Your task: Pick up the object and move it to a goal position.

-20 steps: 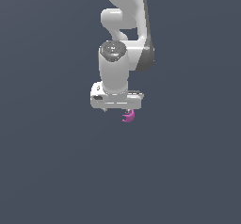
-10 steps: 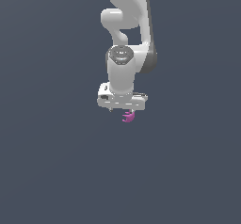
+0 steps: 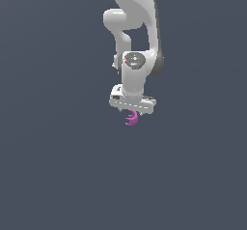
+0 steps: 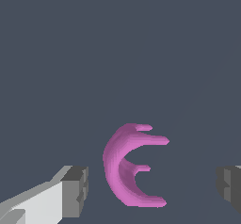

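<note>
The object [image 4: 127, 166], a small magenta-purple curved piece shaped like a crescent with short prongs jutting from its inner side, sits between the two dark finger pads [image 4: 77, 190] of the hand [image 4: 153, 188] in the wrist view. There is a clear gap of grey background on either side of it, so neither pad touches it: one pad is just beside the curved back of the piece, while the other, at the frame's edge, lies well apart from the prong tips. The hand is therefore spread wide and released, holding nothing. In the exterior view the white arm [image 3: 137, 26] comes down from the top of the frame, with the hand [image 3: 131, 109] pointing downward at its end, and the object [image 3: 131, 119] shows as a tiny purple shape directly beneath the white body of the hand, far smaller than it. The plain dark grey surface [image 3: 58, 166] fills everything around them, with no visible edge or marking. Whether the object rests on that surface cannot be told from either view, since no shadow or contact line shows beneath it.
</note>
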Robot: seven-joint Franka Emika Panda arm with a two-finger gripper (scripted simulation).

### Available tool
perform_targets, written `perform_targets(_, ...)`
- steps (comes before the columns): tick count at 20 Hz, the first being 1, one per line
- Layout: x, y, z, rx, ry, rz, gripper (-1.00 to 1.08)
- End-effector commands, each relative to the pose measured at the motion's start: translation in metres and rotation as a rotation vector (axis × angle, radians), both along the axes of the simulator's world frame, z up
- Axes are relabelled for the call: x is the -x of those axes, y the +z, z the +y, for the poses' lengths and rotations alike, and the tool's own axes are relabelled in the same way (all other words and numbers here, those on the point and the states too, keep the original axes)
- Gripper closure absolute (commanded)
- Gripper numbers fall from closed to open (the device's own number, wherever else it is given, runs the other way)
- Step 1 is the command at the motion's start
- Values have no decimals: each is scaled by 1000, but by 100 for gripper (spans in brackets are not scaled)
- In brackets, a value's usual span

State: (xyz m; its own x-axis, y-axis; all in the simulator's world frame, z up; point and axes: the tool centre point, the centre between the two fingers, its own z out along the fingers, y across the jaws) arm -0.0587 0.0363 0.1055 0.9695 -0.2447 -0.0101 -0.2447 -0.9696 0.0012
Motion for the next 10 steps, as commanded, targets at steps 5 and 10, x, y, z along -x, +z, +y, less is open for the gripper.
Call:
perform_targets(5,13,-11,10,1,-49,-9,-92)
perform_targets(10,14,-12,11,2,-53,-9,-92)
